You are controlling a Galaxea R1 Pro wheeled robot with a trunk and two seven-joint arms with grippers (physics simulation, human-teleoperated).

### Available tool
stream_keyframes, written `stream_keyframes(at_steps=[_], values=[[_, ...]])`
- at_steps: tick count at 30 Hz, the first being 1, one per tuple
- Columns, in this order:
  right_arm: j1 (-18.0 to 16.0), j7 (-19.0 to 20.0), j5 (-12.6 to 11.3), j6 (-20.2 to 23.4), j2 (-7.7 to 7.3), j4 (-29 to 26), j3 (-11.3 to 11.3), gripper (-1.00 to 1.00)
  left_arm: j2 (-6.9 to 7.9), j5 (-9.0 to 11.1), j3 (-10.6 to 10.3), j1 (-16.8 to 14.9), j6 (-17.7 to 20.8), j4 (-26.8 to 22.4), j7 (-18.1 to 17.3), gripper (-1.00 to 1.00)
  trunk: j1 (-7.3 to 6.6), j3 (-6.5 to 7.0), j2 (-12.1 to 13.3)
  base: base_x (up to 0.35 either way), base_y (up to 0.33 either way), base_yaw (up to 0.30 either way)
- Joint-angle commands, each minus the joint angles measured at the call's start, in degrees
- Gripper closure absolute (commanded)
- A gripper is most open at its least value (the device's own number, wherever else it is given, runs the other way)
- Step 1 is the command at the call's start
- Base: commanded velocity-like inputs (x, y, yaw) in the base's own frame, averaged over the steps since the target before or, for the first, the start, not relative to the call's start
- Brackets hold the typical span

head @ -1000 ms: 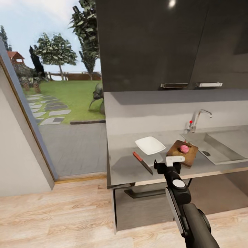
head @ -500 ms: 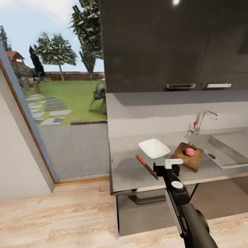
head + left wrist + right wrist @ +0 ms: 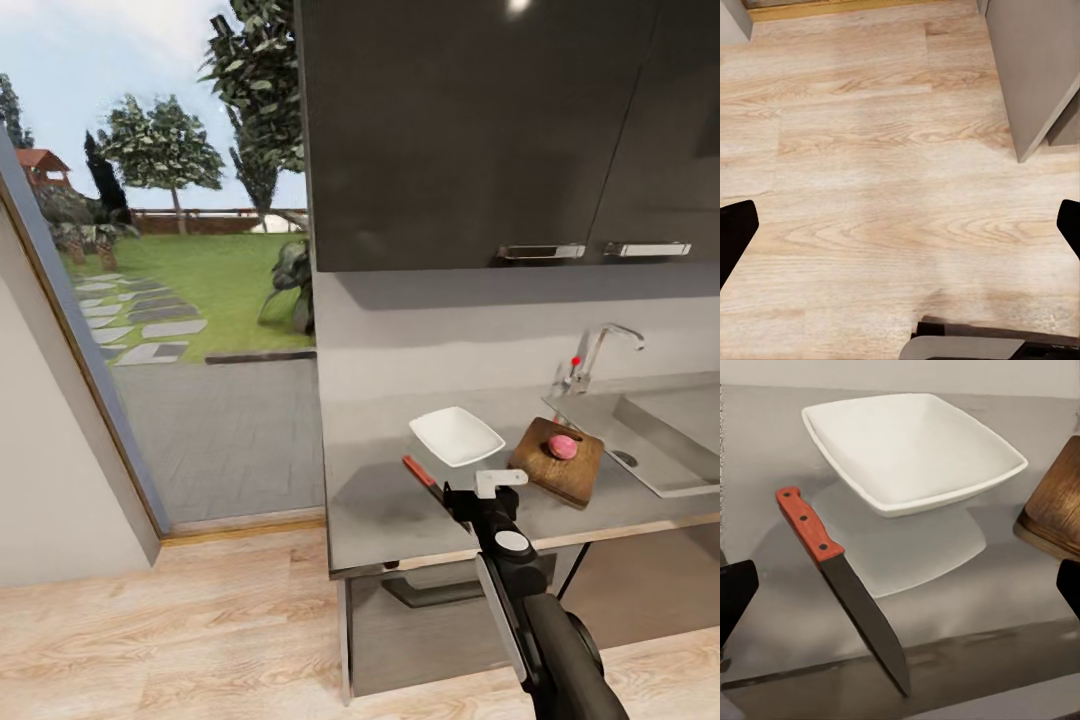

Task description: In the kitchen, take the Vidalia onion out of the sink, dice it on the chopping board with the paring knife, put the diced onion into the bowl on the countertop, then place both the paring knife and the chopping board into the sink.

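Note:
A pink onion rests on the dark wooden chopping board, on the grey countertop left of the sink. The white bowl stands left of the board. In front of the bowl lies the red-handled paring knife, blade toward the counter's front edge. My right gripper hovers open over the front edge, just short of the blade; in the head view it hides the blade tip. A board corner shows beside the bowl. My left gripper hangs open above the floor.
A chrome tap with a red-tipped lever stands behind the sink. Dark upper cabinets hang over the counter. The counter ends at left beside a glazed opening onto a garden. Wood-plank floor and a cabinet side lie below.
The whole view has slid, so counter items sit further right in the picture. My right gripper has closed in on the knife and now covers its blade tip.

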Motion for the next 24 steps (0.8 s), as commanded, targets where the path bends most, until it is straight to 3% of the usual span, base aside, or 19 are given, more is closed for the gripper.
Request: stream_keyframes(at_steps=[1, 9, 14, 24], values=[[-0.05, -0.04, 0.27, 0.43, -0.05, 0.06, 0.06, -1.0, 0.06, 0.47, -0.49, 0.04, -0.05, -0.13, 0.27, -1.0, 0.04, -0.12, -0.12, 0.001, 0.001, 0.0], [-0.05, -0.04, -0.3, -0.36, -0.2, 0.25, -0.6, -1.0, 0.08, 0.47, -0.49, 0.02, -0.08, -0.13, 0.27, -1.0, 0.04, -0.12, -0.12, 0.008, 0.0, 0.0], [-0.05, 0.0, -0.39, -1.23, -0.15, 0.26, -3.27, -1.0, 0.06, 0.5, -0.48, 0.03, -0.06, -0.13, 0.27, -1.0, 0.04, -0.12, -0.12, 0.169, 0.0, 0.0], [-0.05, -0.03, -0.4, -2.43, -0.21, 1.79, -3.83, -1.0, 0.07, 0.48, -0.48, 0.02, -0.05, -0.13, 0.27, -1.0, 0.04, -0.12, -0.12, 0.085, 0.0, 0.0]])
